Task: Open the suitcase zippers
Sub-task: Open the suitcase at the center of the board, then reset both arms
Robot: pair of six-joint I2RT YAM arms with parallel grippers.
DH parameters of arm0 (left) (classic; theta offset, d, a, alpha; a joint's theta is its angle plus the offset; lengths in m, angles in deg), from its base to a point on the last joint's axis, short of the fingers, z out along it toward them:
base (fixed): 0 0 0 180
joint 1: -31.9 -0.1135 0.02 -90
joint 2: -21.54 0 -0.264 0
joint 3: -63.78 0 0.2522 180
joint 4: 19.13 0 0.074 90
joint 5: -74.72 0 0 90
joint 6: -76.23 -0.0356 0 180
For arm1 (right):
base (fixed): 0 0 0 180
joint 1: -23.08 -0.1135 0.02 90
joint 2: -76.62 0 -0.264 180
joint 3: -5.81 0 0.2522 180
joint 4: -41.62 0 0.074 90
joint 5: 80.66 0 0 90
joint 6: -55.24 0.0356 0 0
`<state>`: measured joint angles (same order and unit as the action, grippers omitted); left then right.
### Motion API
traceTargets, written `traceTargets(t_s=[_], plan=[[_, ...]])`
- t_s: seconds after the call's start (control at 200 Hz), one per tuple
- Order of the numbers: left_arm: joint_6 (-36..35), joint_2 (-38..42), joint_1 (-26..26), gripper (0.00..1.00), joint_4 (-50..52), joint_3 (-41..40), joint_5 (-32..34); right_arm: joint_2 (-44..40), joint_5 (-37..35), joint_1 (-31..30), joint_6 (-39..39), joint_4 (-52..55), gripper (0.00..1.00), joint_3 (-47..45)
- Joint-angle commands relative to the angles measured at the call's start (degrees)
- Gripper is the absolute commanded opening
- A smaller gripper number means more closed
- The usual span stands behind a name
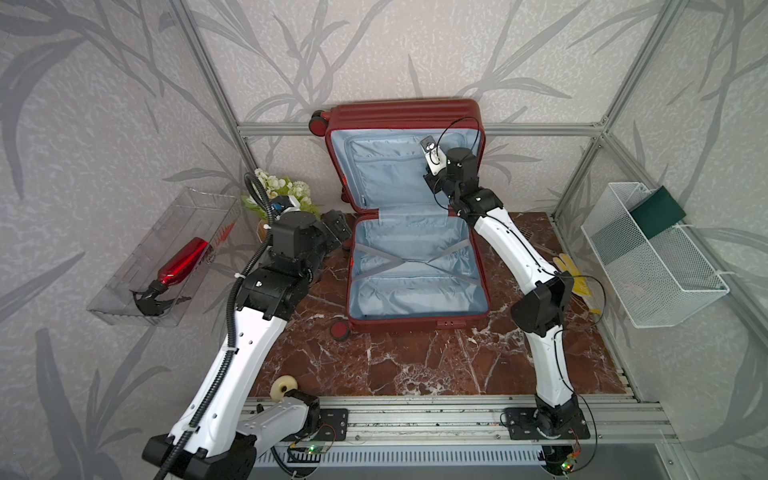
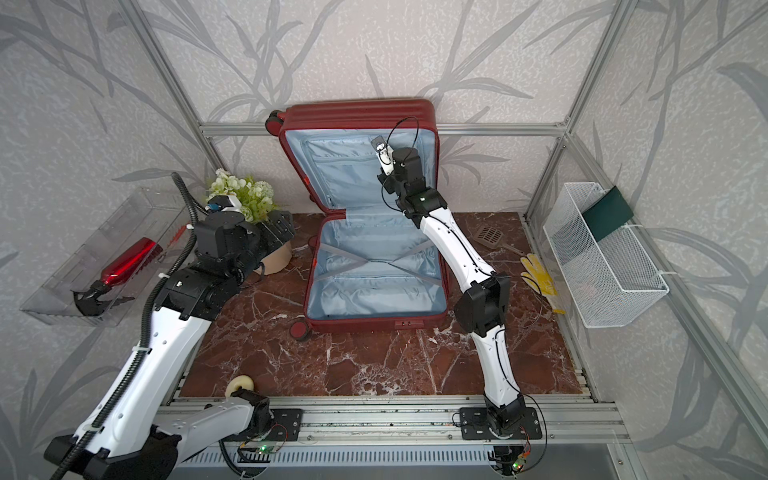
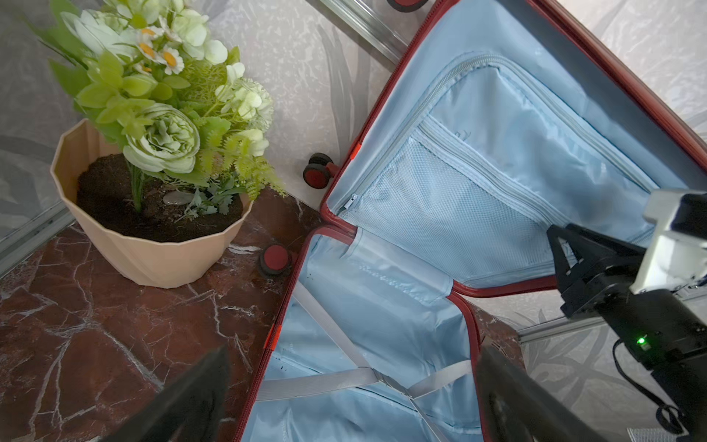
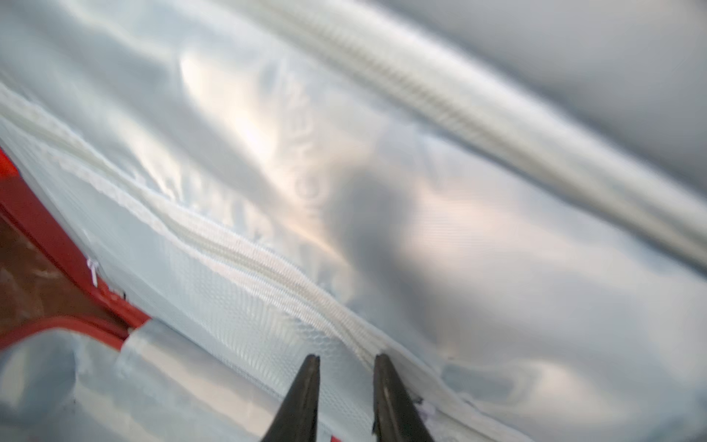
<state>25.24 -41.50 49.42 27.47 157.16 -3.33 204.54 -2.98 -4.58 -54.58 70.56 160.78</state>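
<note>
The dark red suitcase (image 1: 399,112) (image 2: 357,112) lies wide open on the marble table. Its lid stands against the back wall and the light blue lining shows. The dark red zipper track (image 3: 264,367) runs parted along both rims; I cannot make out the pulls. My left gripper (image 3: 354,356) (image 1: 336,226) is open and empty, hovering over the lower half's left rim. My right gripper (image 4: 346,358) (image 1: 426,179) is inside the raised lid. Its fingertips (image 4: 310,367) stand slightly apart against the mesh pocket and the pale lining zipper, gripping nothing.
A flower pot (image 3: 153,245) (image 1: 282,195) stands just left of the case. A clear bin with a red spray bottle (image 1: 183,262) hangs at the left and a white wire basket (image 1: 652,257) at the right. A yellow glove (image 1: 569,270) lies right of the case, and a tape roll (image 1: 282,386) sits at the table's front edge.
</note>
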Motion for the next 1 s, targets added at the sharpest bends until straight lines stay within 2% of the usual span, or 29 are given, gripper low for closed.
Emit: traceTargets(t_s=[0.0,0.14,0.19,0.275,0.295,0.315,0.32,0.325,0.34,0.415,0.51,0.575,0.625,0.715,0.78,0.825,0.91,0.995], plan=[[-3.2,1.2,0.0,0.99,1.3,-1.4,-0.9,4.0,4.2,3.6,9.6,-0.2,0.31,3.6],[-7.3,2.5,-0.1,0.99,0.6,-2.9,-1.2,4.5,9.4,4.3,12.0,0.5,0.32,4.9],[-9.3,3.2,-0.1,0.99,0.1,-3.3,-1.3,2.4,10.7,3.4,11.4,1.4,0.32,3.7],[-14.1,4.3,-0.1,0.99,-1.5,-4.4,-1.9,-3.8,8.9,1.0,9.6,2.3,0.36,-2.1],[-15.1,4.5,-0.2,0.99,-1.7,-4.6,-1.8,-5.9,9.0,0.4,9.0,2.0,0.48,-4.7],[-16.1,4.7,-0.2,0.99,-1.8,-4.7,-1.6,-8.3,9.1,-0.2,8.4,1.3,0.7,-7.7],[-16.4,4.7,-0.2,0.99,-1.8,-4.7,-1.6,-8.8,9.1,-0.3,8.3,1.1,0.85,-8.6],[-16.6,4.7,-0.2,0.99,-1.8,-4.7,-1.4,-9.4,9.1,-0.4,8.2,0.9,0.92,-9.4],[-17.4,4.7,-0.2,0.99,-1.8,-4.8,-1.2,-11.3,8.7,-0.9,8.0,0.3,1.0,-11.8],[-20.4,4.8,-0.3,0.99,-1.4,-5.7,1.8,-21.4,7.9,-2.8,8.6,-4.7,0.99,-25.2],[-23.6,5.7,-0.7,0.99,-3.7,-9.9,8.4,-37.2,6.6,-3.1,11.8,-18.9,0.99,-48.3],[-25.9,6.4,-2.4,0.99,-6.1,-14.4,9.9,-47.5,5.0,-1.8,11.7,-31.5,0.99,-65.5],[-28.6,6.4,-4.6,0.99,-9.2,-18.6,7.9,-54.8,5.1,-0.1,11.3,-36.8,0.99,-77.1],[-31.7,5.5,-9.5,0.99,-14.6,-26.1,0.9,-63.8,-3.6,1.3,8.1,-32.0,0.99,-86.9],[-32.7,4.4,-11.3,0.99,-20.8,-32.5,0.3,-68.8,-0.4,5.0,5.2,-30.3,0.99,-94.4],[-31.8,3.6,-13.1,0.99,-23.9,-36.2,-0.1,-71.7,-0.3,8.5,7.7,-29.6,0.99,-98.9],[-31.8,2.9,-15.9,0.99,-30.0,-42.5,-2.7,-75.9,6.2,17.3,13.5,-27.6,0.99,-105.9],[-34.0,2.2,-17.2,0.99,-36.3,-48.2,-3.8,-76.7,9.1,22.7,15.3,-29.2,0.99,-112.2]])
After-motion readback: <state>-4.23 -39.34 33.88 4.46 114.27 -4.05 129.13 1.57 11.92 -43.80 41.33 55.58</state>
